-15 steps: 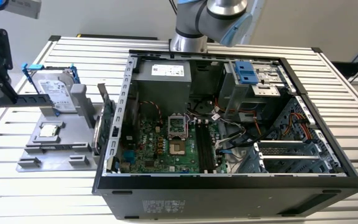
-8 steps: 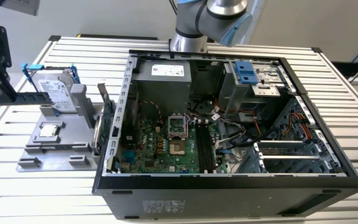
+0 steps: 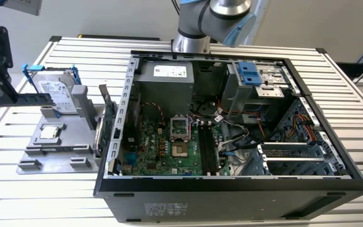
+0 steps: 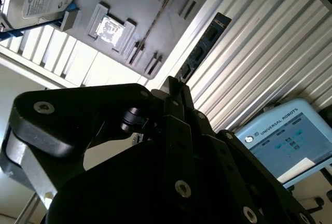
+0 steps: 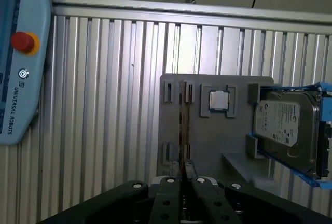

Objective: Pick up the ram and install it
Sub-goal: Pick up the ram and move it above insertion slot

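Black gripper (image 5: 182, 176) clamped near the middle of long dark-blue ram stick (image 4: 205, 42), over grey holder tray (image 3: 43, 158), on exterior view's left of open black computer case (image 3: 232, 198). Mid-stick grip probably leaves the seating edge free.

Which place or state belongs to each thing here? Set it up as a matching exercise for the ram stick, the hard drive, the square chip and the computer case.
Things:
1. ram stick
2. hard drive
3. square chip
4. computer case

Places or states:
A. side open, board showing inside
B. held in the pincer
C. sitting in a blue frame on the grey tray
D. lying flat in a pocket of the grey tray

Pairs: 1-B, 2-C, 3-D, 4-A
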